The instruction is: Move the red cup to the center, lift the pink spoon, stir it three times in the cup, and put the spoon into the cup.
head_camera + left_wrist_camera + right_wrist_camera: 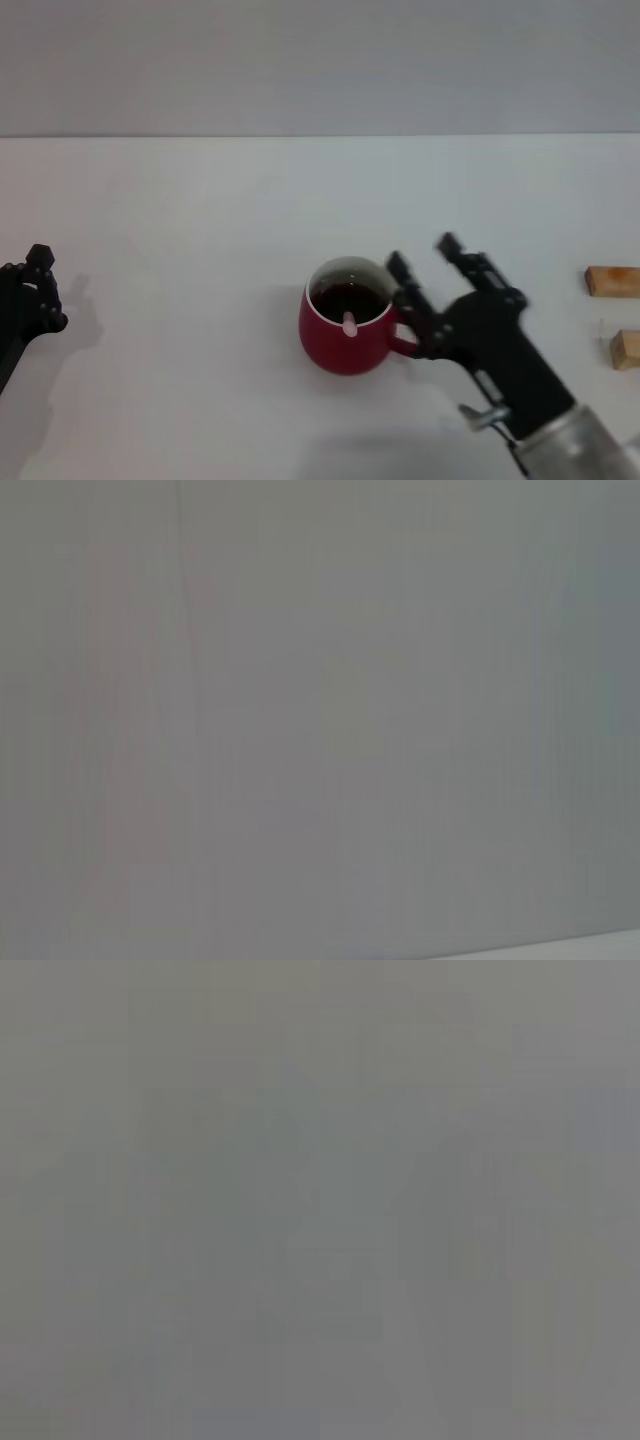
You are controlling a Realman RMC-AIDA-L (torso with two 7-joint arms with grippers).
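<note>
— White tabletop (pixel 200 220), grey wall behind. What's in the red cup (pixel 347 345)?
— The pink spoon (pixel 350 324), its tip poking up against the dark inside.
— And the hands?
— Right hand (pixel 424 262) spread beside the handle, gripping nothing; left hand (pixel 40 290) rests at the edge, its fingers shut.
— Anything else?
— Two wooden blocks (pixel 612 281) far right.

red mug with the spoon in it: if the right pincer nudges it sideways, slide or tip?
Likely slides: the red mug is squat and pot-bellied, sitting flat on the smooth white table. Its smooth side may be slippery for the open right pincer beside its handle. The pink spoon leans loose inside, so it would probably rattle.
</note>
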